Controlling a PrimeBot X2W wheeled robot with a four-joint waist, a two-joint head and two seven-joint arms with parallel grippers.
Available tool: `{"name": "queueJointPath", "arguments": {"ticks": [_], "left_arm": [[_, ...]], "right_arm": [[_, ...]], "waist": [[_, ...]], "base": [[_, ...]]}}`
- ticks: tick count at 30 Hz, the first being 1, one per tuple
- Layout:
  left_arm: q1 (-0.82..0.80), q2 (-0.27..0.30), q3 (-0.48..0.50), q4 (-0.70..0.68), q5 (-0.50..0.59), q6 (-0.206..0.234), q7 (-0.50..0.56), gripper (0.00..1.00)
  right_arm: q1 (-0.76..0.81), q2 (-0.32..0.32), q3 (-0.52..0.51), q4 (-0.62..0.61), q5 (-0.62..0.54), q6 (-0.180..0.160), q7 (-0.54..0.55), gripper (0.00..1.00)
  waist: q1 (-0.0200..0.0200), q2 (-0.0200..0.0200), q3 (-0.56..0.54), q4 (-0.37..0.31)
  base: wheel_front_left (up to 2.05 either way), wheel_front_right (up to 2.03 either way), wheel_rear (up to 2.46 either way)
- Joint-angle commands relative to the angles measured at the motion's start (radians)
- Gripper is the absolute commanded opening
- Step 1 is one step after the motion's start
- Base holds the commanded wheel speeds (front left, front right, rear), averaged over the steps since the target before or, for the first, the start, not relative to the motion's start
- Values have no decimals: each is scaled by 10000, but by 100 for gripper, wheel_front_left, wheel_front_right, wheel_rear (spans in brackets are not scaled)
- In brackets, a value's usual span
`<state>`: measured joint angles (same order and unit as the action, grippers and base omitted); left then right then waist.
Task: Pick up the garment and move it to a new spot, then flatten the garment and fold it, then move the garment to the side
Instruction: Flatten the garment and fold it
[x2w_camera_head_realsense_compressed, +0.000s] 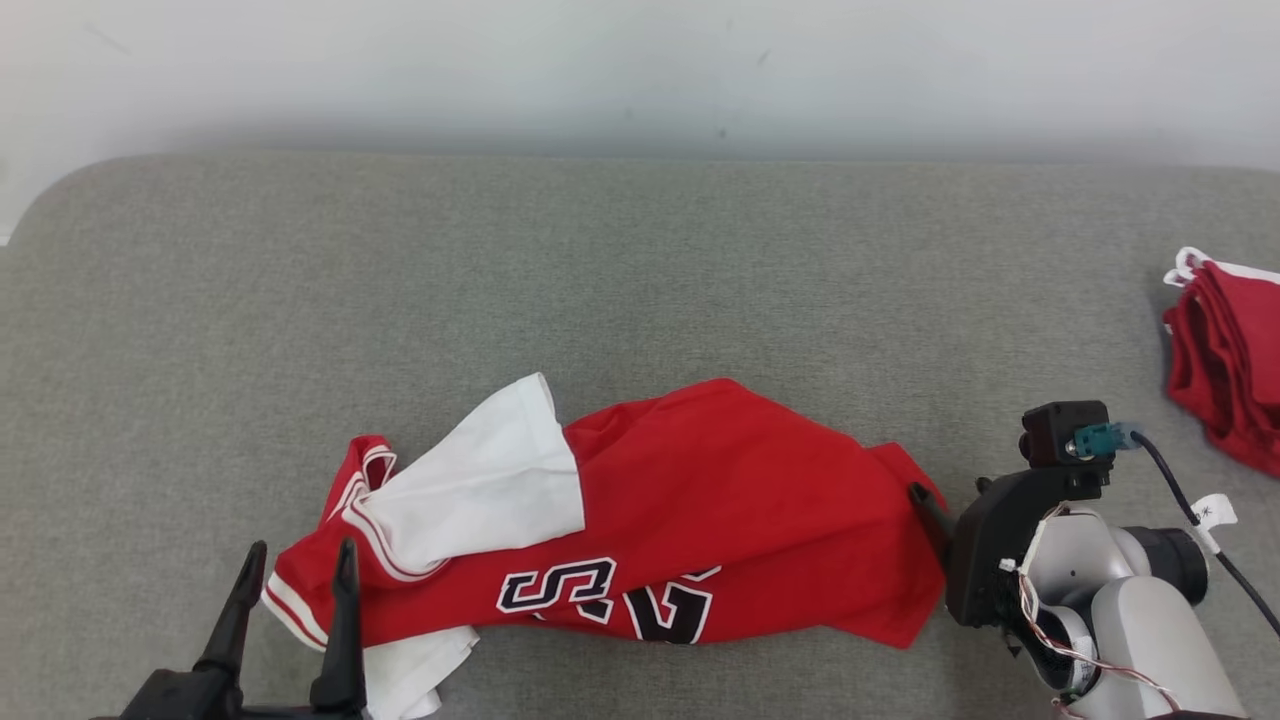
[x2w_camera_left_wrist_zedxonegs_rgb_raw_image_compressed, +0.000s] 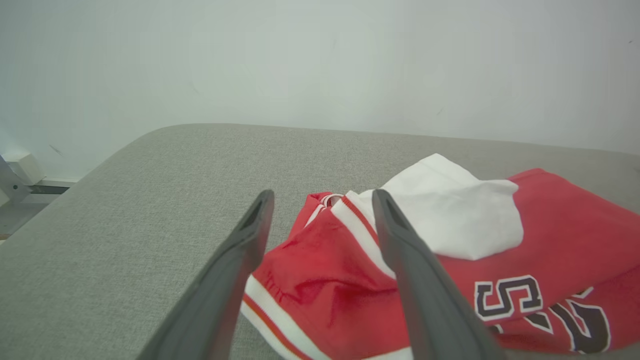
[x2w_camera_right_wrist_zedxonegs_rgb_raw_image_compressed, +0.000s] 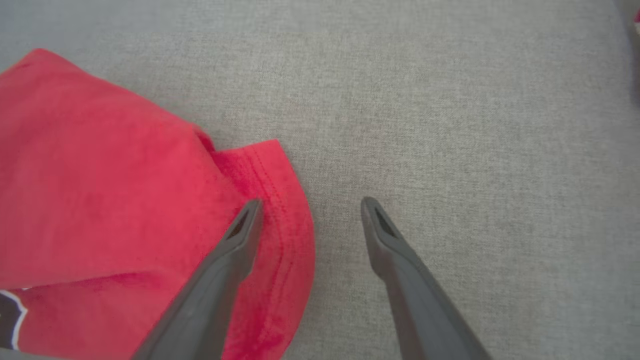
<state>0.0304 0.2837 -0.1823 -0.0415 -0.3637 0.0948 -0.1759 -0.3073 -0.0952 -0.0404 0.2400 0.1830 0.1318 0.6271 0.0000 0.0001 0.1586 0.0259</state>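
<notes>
Head view: the garment (x2w_camera_head_realsense_compressed: 720, 480) lies bunched in the lower centre of the grey tabletop (x2w_camera_head_realsense_compressed: 640, 260). One white sleeve is flopped over the red body and the number is creased. The left pincer (x2w_camera_head_realsense_compressed: 302, 550) stands at lower left by the striped collar end, fingers apart. The right pincer (x2w_camera_head_realsense_compressed: 928, 512) sits at the hem end at lower right, mostly hidden behind its own wrist. A second red garment (x2w_camera_head_realsense_compressed: 1225, 360) lies well apart at the right edge.

Left wrist view: the left pincer (x2w_camera_left_wrist_zedxonegs_rgb_raw_image_compressed: 322, 197) is spread, empty, with the collar end showing between the fingers.

Right wrist view: the right pincer (x2w_camera_right_wrist_zedxonegs_rgb_raw_image_compressed: 310, 205) is also spread and empty, with one finger over the hem corner and the other over bare tabletop.

Nothing is gripped. The garment is neither flat nor folded, so flattening, folding and setting aside all remain. Whether this spot is already the new one probably can't be settled from here.
</notes>
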Motion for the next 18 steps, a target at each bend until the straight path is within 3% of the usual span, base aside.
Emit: {"name": "queueJointPath", "arguments": {"ticks": [1, 6, 9, 10, 11, 18], "left_arm": [[-111, -30, -27, -13, 40, -43, -102, 100], [-122, -70, -142, -38, 37, -17, -61, 100], [-62, -76, -171, -72, 7, 16, -31, 100], [-62, -76, -171, -72, 7, 16, -31, 100], [-53, -68, -176, -74, -6, 16, -11, 100], [-15, -71, -198, -154, -62, 143, 153, 100]], "right_arm": [[-95, -59, -142, 96, -283, -24, 332, 100], [-45, 122, -226, 290, -209, -25, 810, 100], [41, 177, -185, 382, -113, -25, 984, 9], [41, 177, -185, 382, -113, -25, 984, 9], [57, 194, -190, 404, -104, -25, 999, 0], [-75, 63, -557, -263, -570, -25, -62, 0]], "waist": [[0, -1, 128, 241], [0, -1, 177, 490], [0, -1, 177, 538], [0, -1, 177, 538], [0, -1, 174, 540], [0, -1, 41, 387]], "base": [[0, 0, 0], [0, 0, 0], [0, 0, 0], [0, 0, 0], [0, 0, 0], [0, 0, 0]]}}
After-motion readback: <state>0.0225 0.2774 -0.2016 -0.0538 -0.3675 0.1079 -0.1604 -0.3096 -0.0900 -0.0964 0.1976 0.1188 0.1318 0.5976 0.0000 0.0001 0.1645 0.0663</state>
